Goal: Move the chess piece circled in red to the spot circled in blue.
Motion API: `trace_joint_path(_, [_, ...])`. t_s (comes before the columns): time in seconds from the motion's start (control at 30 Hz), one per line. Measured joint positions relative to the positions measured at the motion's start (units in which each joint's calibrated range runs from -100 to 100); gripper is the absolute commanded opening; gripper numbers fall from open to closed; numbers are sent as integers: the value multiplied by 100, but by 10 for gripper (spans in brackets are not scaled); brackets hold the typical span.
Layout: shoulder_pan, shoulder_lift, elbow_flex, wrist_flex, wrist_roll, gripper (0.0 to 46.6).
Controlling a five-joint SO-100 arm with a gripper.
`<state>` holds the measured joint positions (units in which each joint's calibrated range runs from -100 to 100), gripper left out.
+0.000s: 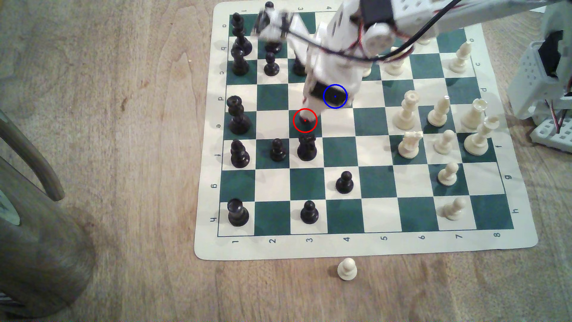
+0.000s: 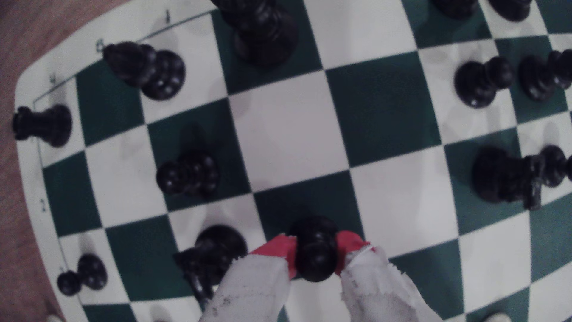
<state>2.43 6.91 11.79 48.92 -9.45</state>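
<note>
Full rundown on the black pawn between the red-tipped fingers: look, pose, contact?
The small glossy black pawn has a round ball head, a thin collar and a flared round base, and looks like plastic. The gripper is shut on it, red-tipped fingers pressing either side below the head. It stands upright over a dark green board square; whether the base touches is unclear.

- Pawn [image 2: 315,247]: small, glossy, black, with a ball head, a thin collar and a flared round base. In the wrist view it sits low in the frame, a little right of centre, upright over a dark green square, with a red-tipped finger touching each side. In the exterior view the red circle, just right of centre, marks its place, where it is mostly hidden.
- Spot [image 1: 335,96]: a thin blue circle with a tiny centre dot, just up and right of the red circle in the exterior view; the square under it is covered.
</note>
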Motion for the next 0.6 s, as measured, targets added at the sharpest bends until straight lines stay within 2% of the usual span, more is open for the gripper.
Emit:
trace_joint_path(0.3, [177,-1274,0,622,24,3])
trace_joint_path(0.5, [546,-1332,27,677,117,3])
trace_joint_path(0.6, [833,-1232,434,622,186,3])
